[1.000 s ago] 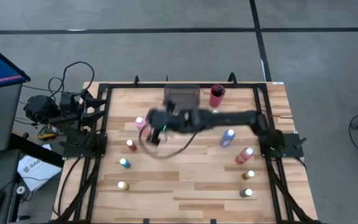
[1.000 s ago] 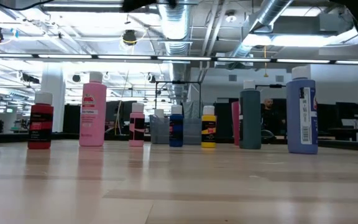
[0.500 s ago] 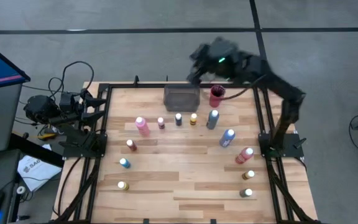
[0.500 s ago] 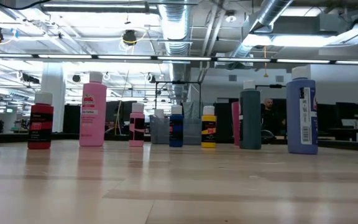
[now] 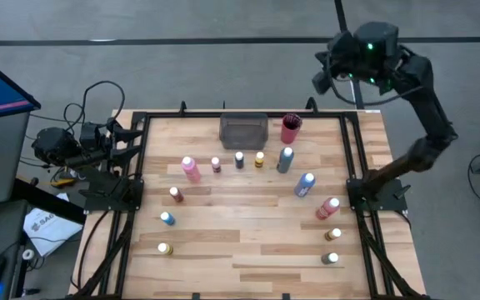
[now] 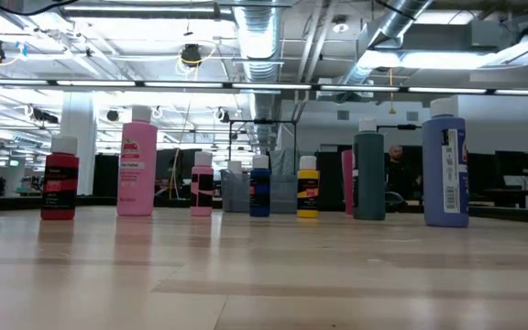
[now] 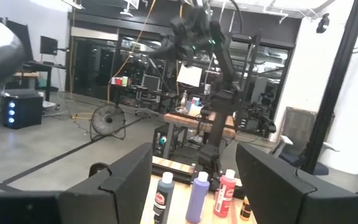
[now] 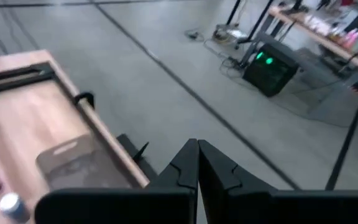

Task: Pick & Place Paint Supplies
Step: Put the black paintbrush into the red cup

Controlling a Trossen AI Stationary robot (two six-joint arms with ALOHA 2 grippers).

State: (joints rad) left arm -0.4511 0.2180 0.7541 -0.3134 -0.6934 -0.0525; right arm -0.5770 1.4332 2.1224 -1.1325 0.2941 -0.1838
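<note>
The wooden bench [image 5: 248, 242] has many paint bottles standing on it, all upright and apart from each other. At the far edge sits a grey tray [image 5: 243, 129], and a red cup [image 5: 290, 128] stands just beside it. In front of the tray is a row: a tall pink bottle [image 5: 190, 167], a small pink bottle [image 5: 216, 165], a small blue bottle [image 5: 239, 159], a small yellow bottle [image 5: 259, 158] and a tall dark grey bottle [image 5: 285, 158]. Nearer the right side stand a big purple-blue bottle [image 5: 305, 185] and a big red bottle [image 5: 327, 207], with two little bottles [image 5: 332, 236] in front of them near the right edge. On the left side stand a small red bottle [image 5: 176, 194], a teal bottle [image 5: 167, 218] and a small yellowish bottle [image 5: 165, 248]. The right gripper [image 5: 322, 79] is raised high, out past the far right corner of the bench, over the grey floor. Its fingers [image 8: 185, 163] are pressed together and hold nothing. The left gripper [image 7: 194, 174] is folded back beside the left edge of the bench, well away from the bottles. Its fingers [image 7: 126, 177] are spread apart with nothing between them. No bottle is being touched by either arm.
</note>
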